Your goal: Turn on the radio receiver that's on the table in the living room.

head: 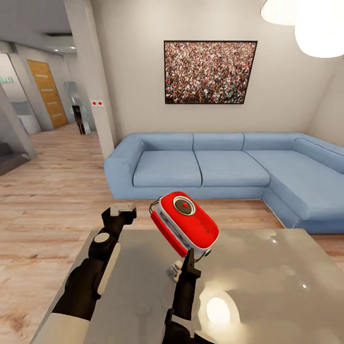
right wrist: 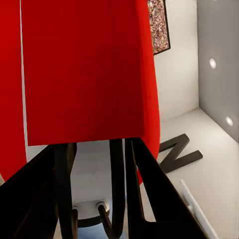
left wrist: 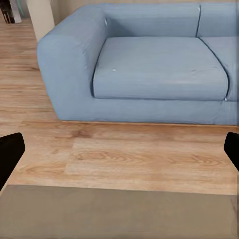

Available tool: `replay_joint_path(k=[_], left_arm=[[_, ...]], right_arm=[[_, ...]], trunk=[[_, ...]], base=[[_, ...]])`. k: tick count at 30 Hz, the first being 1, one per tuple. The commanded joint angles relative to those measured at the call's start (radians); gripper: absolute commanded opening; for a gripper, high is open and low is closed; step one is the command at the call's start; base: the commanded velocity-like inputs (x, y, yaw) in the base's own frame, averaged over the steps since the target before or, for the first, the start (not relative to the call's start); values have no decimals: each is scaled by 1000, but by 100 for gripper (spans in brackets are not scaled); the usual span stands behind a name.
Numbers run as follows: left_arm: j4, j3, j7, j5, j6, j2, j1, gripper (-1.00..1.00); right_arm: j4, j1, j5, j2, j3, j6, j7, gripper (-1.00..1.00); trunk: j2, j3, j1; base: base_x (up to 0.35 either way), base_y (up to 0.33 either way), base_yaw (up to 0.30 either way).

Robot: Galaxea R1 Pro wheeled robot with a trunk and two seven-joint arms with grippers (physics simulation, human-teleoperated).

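Observation:
The radio receiver [head: 185, 220] is bright red with white end panels and a round dark dial on its face. It hangs tilted above the glossy grey table [head: 267, 286]. My right gripper [head: 189, 255] rises from below and is shut on the radio's lower end, by the thin metal handle. In the right wrist view the red body of the radio receiver [right wrist: 84, 69] looms close over the black fingers [right wrist: 149, 189]. My left gripper [head: 123, 209] hovers open over the table's far left edge, left of the radio and holding nothing; its fingers [left wrist: 10, 154] stand wide apart.
A blue corner sofa [head: 229, 167] runs behind the table and along the right. A crowd picture [head: 210, 71] hangs on the white wall, with a dome lamp [head: 317, 24] at the upper right. Light wood floor [head: 52, 191] stretches left toward a hallway.

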State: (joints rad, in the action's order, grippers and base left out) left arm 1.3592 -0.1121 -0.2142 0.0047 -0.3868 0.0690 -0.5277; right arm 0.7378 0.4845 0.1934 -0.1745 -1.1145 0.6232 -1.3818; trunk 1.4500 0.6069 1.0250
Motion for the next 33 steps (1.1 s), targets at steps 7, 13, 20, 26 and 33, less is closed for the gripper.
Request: replay_joint_path(k=[7, 13, 20, 26, 33], left_arm=[[0, -13, 0, 0, -1, 1, 0, 100], [1, -39, -1, 0, -1, 2, 0, 100], [6, -122, -5, 1, -3, 4, 0, 100], [13, -167, -5, 3, -3, 34, 0, 100], [16, -273, -8, 5, -3, 50, 0, 100]], right_arm=[[-41, -2, 4, 0, -1, -9, 0, -100], [-45, -8, 4, 0, -1, -11, 0, -100], [-46, -11, 4, 0, -1, -11, 0, -100], [-46, -12, 4, 0, -1, -11, 1, -100], [-52, -12, 4, 0, -1, -11, 1, -100]], trunk=[[0, -11, 0], [0, -20, 0], [0, -31, 0], [0, -41, 0], [0, -52, 0]], base=[[0, 0, 0], [0, 0, 0], [0, 0, 0], [0, 0, 0], [0, 0, 0]])
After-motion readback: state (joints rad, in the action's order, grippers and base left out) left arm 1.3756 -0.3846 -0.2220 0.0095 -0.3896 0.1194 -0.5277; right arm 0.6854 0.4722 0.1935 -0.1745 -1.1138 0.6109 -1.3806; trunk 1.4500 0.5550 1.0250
